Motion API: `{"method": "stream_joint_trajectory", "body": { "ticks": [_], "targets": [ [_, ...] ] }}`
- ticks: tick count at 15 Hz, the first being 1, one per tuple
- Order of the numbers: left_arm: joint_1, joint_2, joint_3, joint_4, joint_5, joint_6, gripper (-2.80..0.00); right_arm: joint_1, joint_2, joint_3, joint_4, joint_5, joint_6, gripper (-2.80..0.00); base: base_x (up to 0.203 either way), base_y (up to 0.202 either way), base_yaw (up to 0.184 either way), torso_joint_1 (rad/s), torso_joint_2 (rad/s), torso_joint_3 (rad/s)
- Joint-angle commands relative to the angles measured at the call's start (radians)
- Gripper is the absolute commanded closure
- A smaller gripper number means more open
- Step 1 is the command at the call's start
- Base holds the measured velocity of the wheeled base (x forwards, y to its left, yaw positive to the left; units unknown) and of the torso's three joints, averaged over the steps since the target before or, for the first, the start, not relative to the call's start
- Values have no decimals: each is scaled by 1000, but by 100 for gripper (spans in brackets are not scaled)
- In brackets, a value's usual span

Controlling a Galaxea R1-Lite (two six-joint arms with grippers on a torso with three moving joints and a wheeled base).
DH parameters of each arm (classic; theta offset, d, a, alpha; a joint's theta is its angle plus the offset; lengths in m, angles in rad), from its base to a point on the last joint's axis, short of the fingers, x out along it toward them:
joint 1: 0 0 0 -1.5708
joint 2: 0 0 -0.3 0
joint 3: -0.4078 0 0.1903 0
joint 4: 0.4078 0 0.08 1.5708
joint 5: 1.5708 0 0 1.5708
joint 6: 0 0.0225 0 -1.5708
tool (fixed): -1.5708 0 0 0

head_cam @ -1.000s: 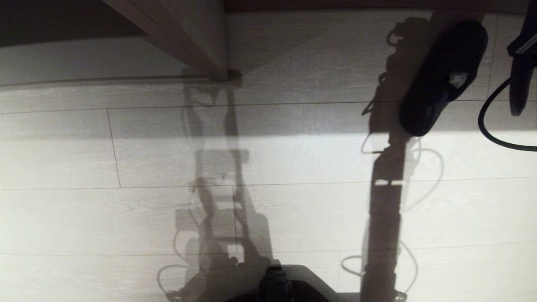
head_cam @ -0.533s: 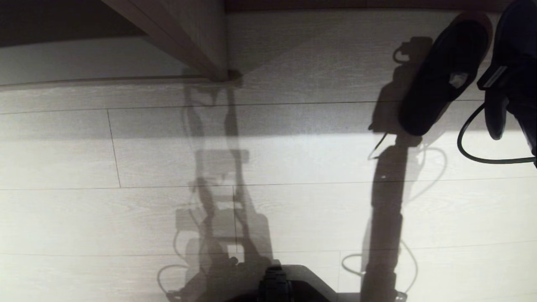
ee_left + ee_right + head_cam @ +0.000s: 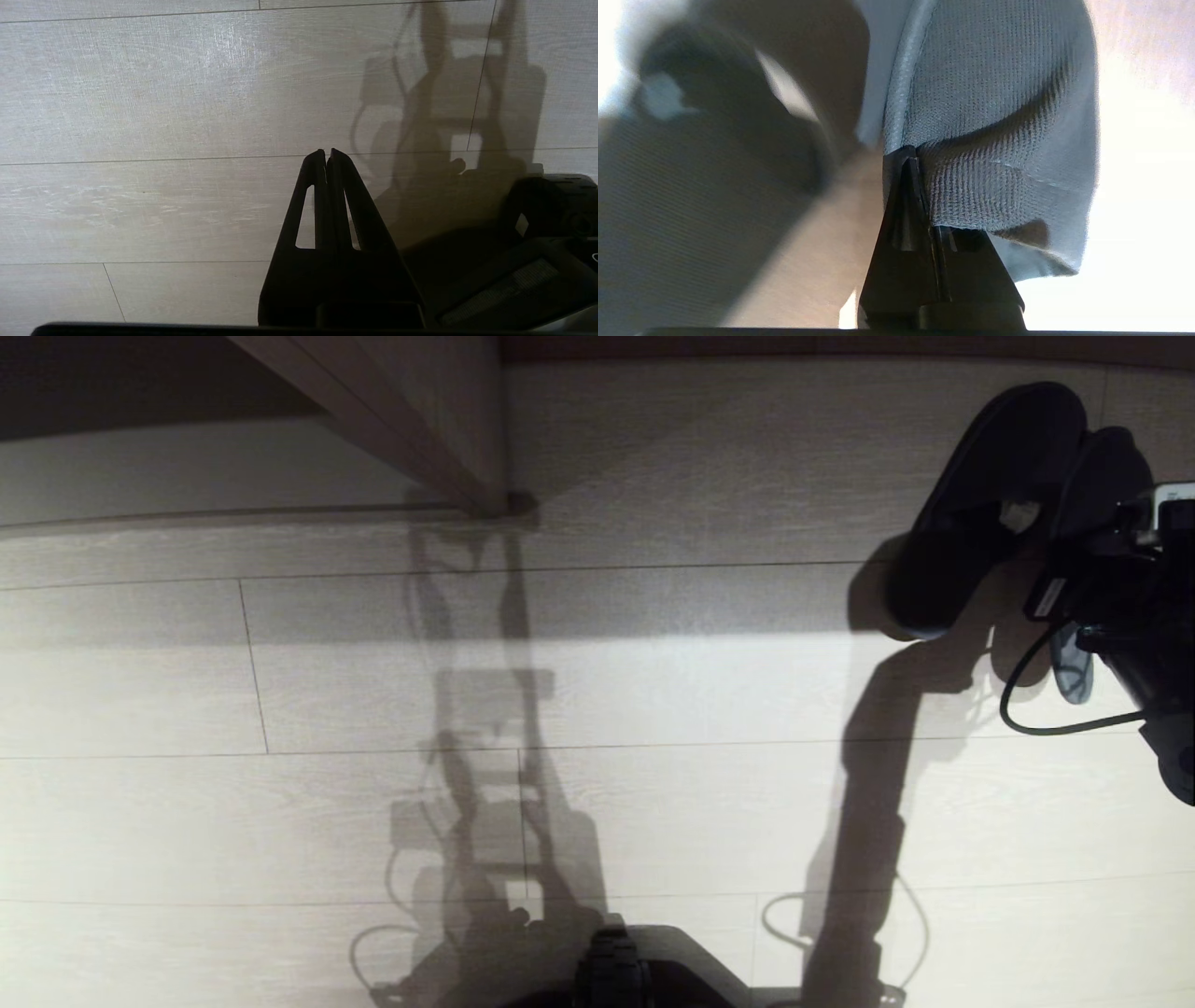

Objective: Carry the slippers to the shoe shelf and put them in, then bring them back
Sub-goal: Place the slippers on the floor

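One dark slipper (image 3: 980, 513) lies on the pale floor at the far right, toe pointing away from me. Right beside it hangs the second slipper (image 3: 1106, 467), blue-grey fabric in the right wrist view (image 3: 999, 107). My right gripper (image 3: 909, 158) is shut on its fabric edge, and the right arm (image 3: 1134, 616) covers its middle. Whether this slipper touches the floor I cannot tell. The shoe shelf shows at the top left with its slanted divider (image 3: 420, 420) and pale base board (image 3: 187, 476). My left gripper (image 3: 327, 153) hangs shut and empty over the floor.
A black cable (image 3: 1027, 709) loops off the right arm. My own base (image 3: 635, 971) sits at the bottom centre, and shadows of the arms fall across the floor planks (image 3: 653, 803). The shelf divider's foot (image 3: 495, 504) meets the floor well left of the slippers.
My right arm has swung in from the right edge, bringing the held slipper next to the one on the floor. The floor slipper and the left arm have stayed put.
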Motion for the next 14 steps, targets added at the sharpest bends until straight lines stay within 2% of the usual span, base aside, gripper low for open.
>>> {"method": "stream_joint_trajectory", "body": {
  "ticks": [1,5,6,14],
  "targets": [
    [0,0,0,0,1,0,0,-12,51,-20,-8,5,1,0,0,0,0,0,0,0],
    [0,0,0,0,1,0,0,-11,57,-51,-46,3,24,0,0,0,0,0,0,0],
    [0,0,0,0,1,0,0,-11,47,-50,-49,3,34,-280,0,0,0,0,0,0],
    [0,0,0,0,1,0,0,-11,1,-35,-24,0,29,-280,0,0,0,0,0,0]
  ]
}}
